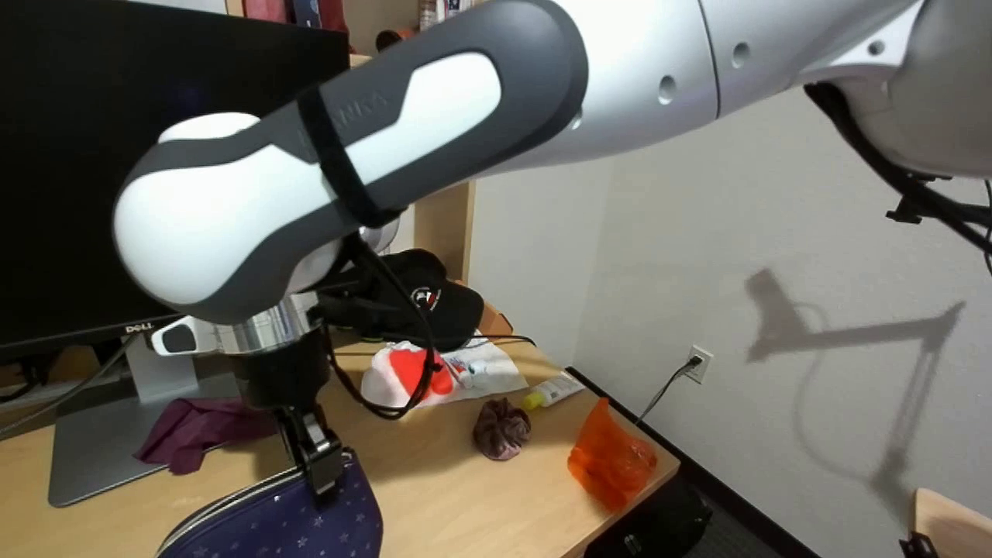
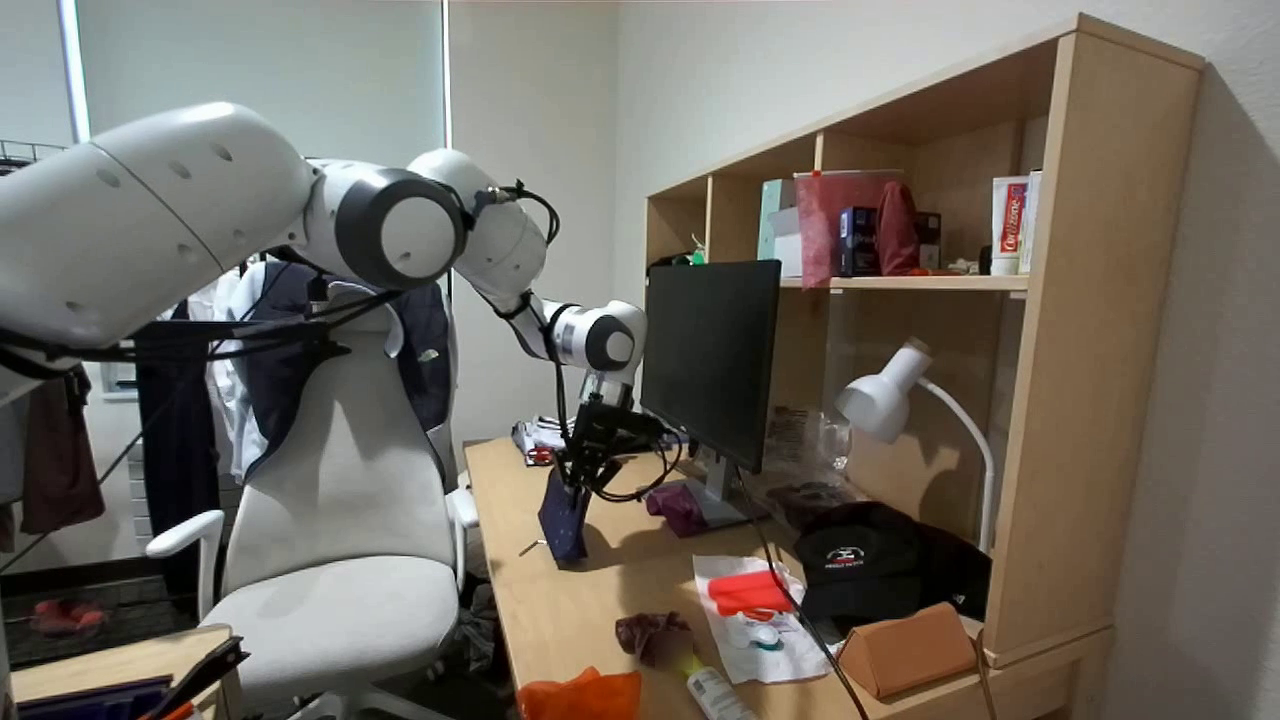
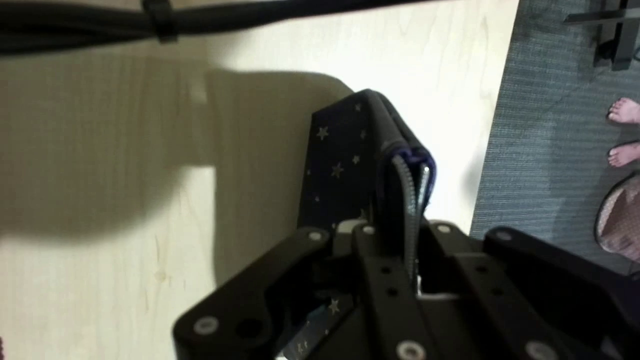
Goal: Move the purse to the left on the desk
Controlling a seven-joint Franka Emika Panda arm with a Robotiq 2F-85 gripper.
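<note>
Black end effector (image 3: 406, 230), narrowly parted, pinches navy purse (image 3: 336, 157).

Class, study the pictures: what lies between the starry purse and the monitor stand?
A crumpled maroon cloth lies between the purse and the monitor stand; this shows in an exterior view.
</note>
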